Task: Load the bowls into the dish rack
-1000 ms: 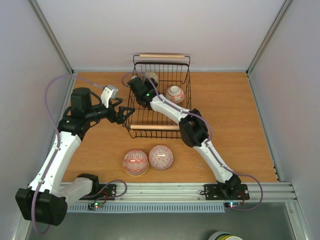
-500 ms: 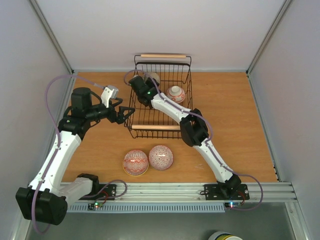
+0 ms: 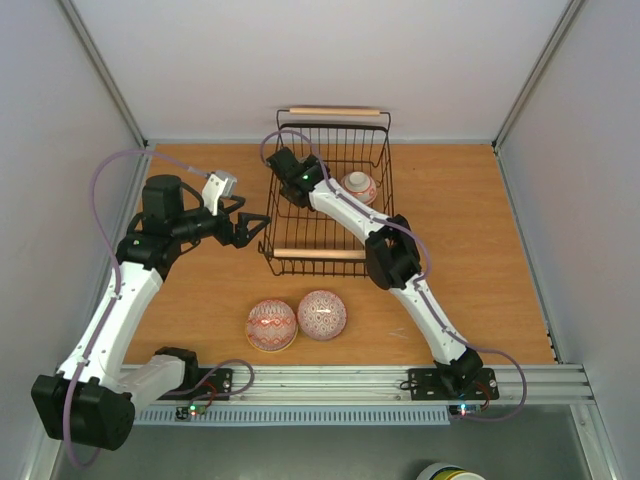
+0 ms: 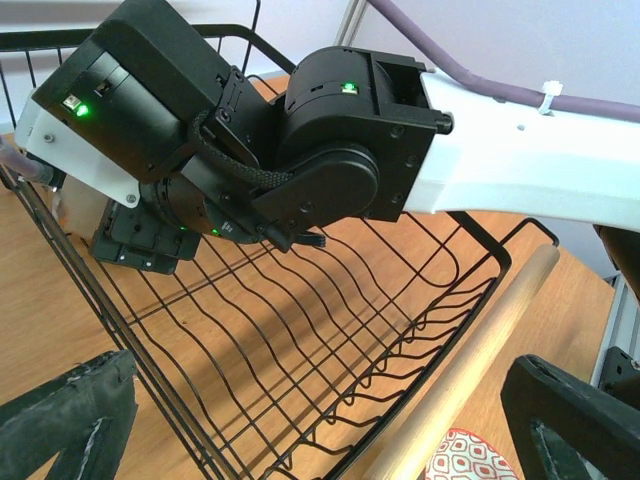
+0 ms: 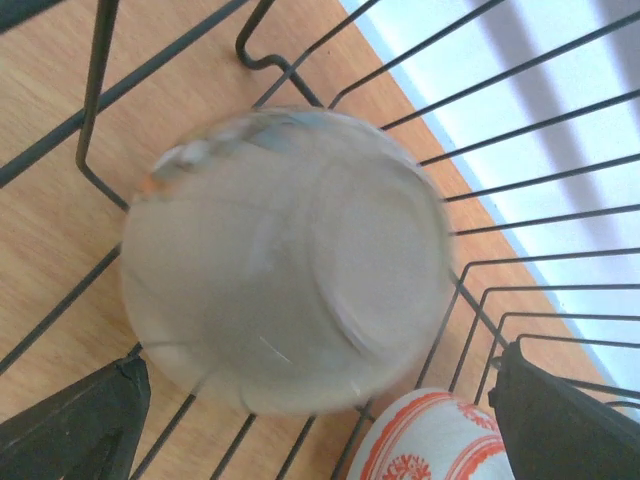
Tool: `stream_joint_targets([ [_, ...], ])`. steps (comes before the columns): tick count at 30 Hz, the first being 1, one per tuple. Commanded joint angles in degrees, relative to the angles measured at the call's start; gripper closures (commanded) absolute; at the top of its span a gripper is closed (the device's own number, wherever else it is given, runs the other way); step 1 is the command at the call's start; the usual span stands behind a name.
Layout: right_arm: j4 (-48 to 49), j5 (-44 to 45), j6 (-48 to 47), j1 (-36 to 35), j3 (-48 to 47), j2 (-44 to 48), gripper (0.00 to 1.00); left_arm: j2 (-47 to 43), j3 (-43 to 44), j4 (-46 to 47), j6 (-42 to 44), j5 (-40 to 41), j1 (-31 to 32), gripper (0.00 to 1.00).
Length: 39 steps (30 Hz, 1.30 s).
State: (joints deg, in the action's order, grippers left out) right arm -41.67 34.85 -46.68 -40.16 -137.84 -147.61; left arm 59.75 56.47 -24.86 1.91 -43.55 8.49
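Bowls not yet loaded are your concern: a red-patterned bowl [image 3: 271,325] and a pink-patterned bowl [image 3: 321,314] sit side by side on the table [image 3: 480,280]. They are near the front rail, between the two arm bases, and both look to be rim up. Being round, they give you no long axis to line up on, only an open rim.

Your left gripper [image 3: 252,226] hangs just beside the left wall of the dish rack [image 3: 318,254], jaws spread wide and holding nothing. From it, the two bowls lie back toward the arm bases and a little to the right, with bare table between.

Your right gripper [image 5: 320,415] is deep in the rack's far left corner, above a beige bowl [image 5: 285,260] that lies against the wires. Its jaws stand wide apart, and I judge it grips nothing. A white-and-red bowl [image 3: 358,185] sits in the rack beside it.

So the left arm is the nearer and freer one. The right must first lift clear of the rack wall.
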Motion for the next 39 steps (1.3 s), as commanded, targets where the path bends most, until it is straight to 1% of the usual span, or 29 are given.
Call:
stream_joint_targets([
  [1,-11.20,-1.93,0.57,1.67,0.63,-0.29,0.04,0.07,1.62,1.43,0.27,0.25,0.14,0.01],
  [3,-11.41,-2.80,1.19,1.69,0.78,0.44,0.01,0.03,1.63,1.43,0.20,0.26,0.12,0.01],
  [9,-9.98,-5.78,3.93,1.67,4.44,5.67,0.01,-0.11,1.63,1.39,0.20,0.40,0.12,0.01],
  [17,-6.27,-15.54,13.24,1.72,15.61,22.07,0.01,-0.28,1.55,1.47,0.14,0.30,0.12,0.01],
  [22,-1.16,-16.61,19.05,1.67,27.27,33.38,0.01,-0.42,1.55,1.40,0.13,0.22,0.12,0.01],
  [25,0.87,-18.60,23.52,1.68,34.92,42.21,0.02,-0.34,1.54,1.48,0.19,0.14,0.12,0.01],
  [27,2.36,-21.38,27.40,1.65,40.95,48.03,0.04,-0.09,1.54,1.51,0.13,0.06,0.17,0.01],
  [30,6.82,-26.80,31.93,0.80,51.90,57.92,0.12,0.11,1.45,1.64,0.20,-0.13,0.20,0.01],
  [32,8.14,-27.57,32.80,-1.20,57.59,63.80,0.18,0.17,1.37,1.65,0.21,-0.20,0.19,0.01],
  [35,5.20,-22.46,32.21,-7.80,61.67,69.80,0.28,0.28,1.36,1.76,0.28,-0.30,0.21,0.01],
  [37,1.69,-18.85,32.94,-13.28,62.65,71.87,0.33,0.39,1.36,1.83,0.35,-0.36,0.28,0.01],
  [39,-2.02,-17.57,35.51,-17.62,63.88,72.80,0.40,0.41,1.44,1.72,0.42,-0.46,0.38,0.01],
])
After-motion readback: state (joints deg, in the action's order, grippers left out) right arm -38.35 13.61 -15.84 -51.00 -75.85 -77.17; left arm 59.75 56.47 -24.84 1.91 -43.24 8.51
